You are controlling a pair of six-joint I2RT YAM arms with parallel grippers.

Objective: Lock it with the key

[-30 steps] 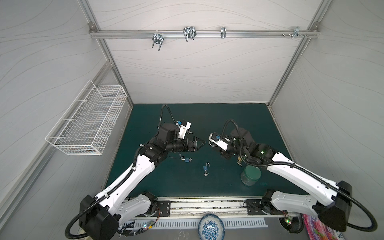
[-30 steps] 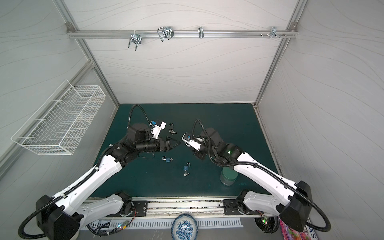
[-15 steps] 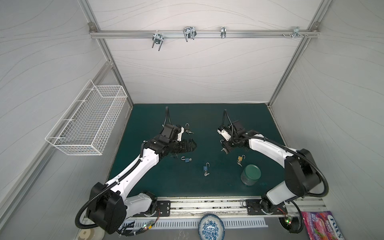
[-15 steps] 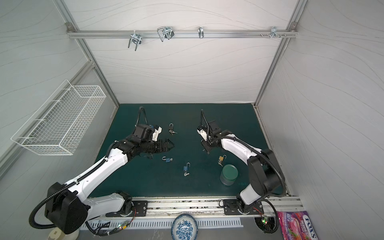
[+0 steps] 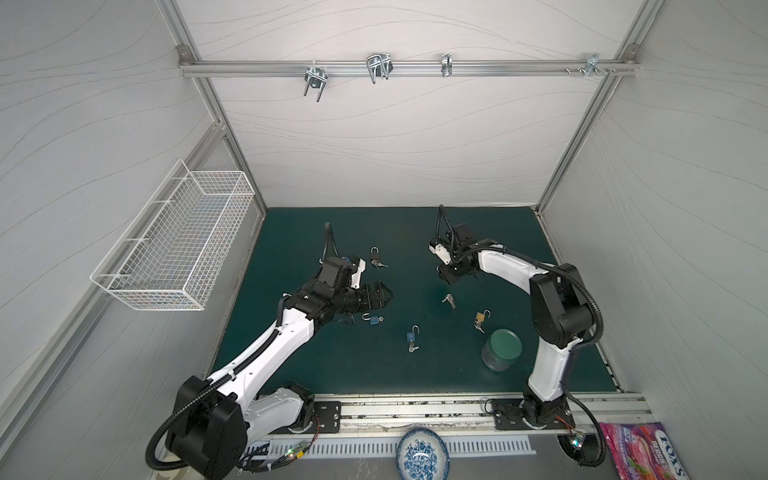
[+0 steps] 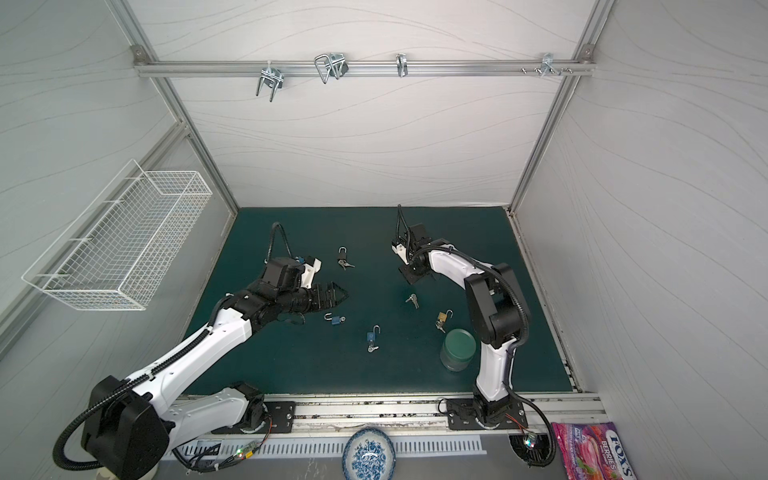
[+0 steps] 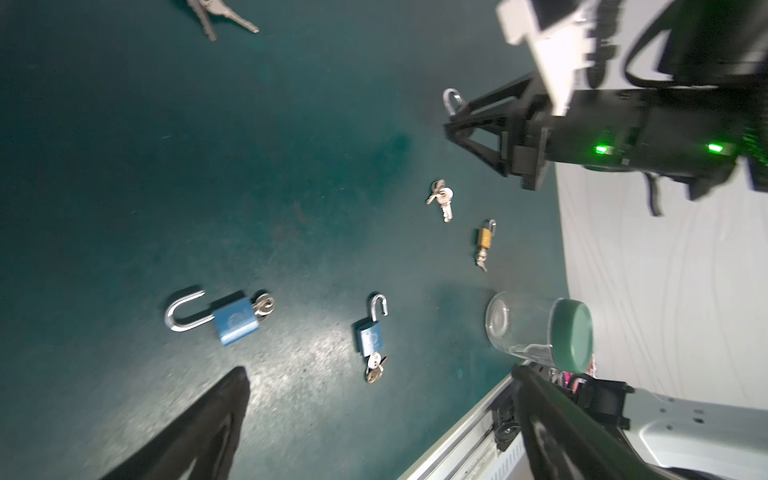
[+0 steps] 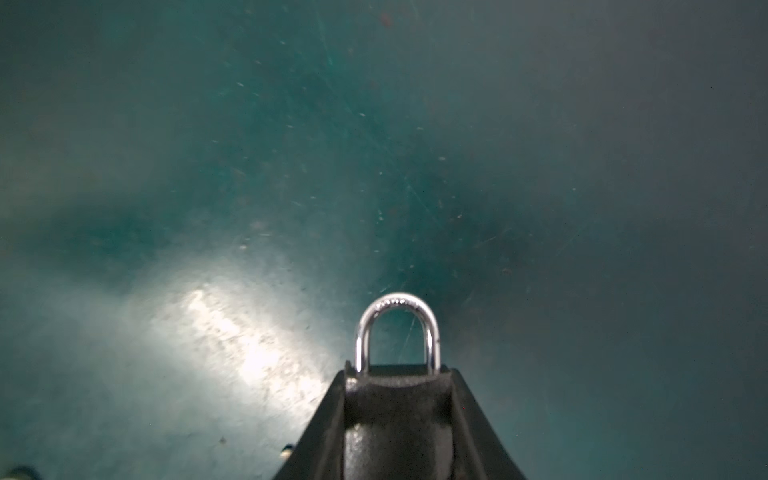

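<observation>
Padlock [image 8: 397,300] is clamped in our R gripper [image 8: 397,372], shackle [image 8: 361,345] poking out; our L gripper [image 5: 384,296] hangs wide open & empty over mat [image 5: 332,365].

Body of padlock [image 8: 397,301] hidden inside right tool [image 8: 398,376]

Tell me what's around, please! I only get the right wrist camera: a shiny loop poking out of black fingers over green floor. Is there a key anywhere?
Observer: Yes. A loose bunch of keys lies on the mat, just toward the robot's base from the right gripper that holds your padlock.
Operator: Is the other arm holding anything?
Observer: No. The left gripper is empty, its fingers wide apart, left of those keys.
Operator: Any more locks?
Observer: Four on the mat: a blue padlock, a second blue padlock, a brass padlock and a darker padlock, each with keys.
</observation>
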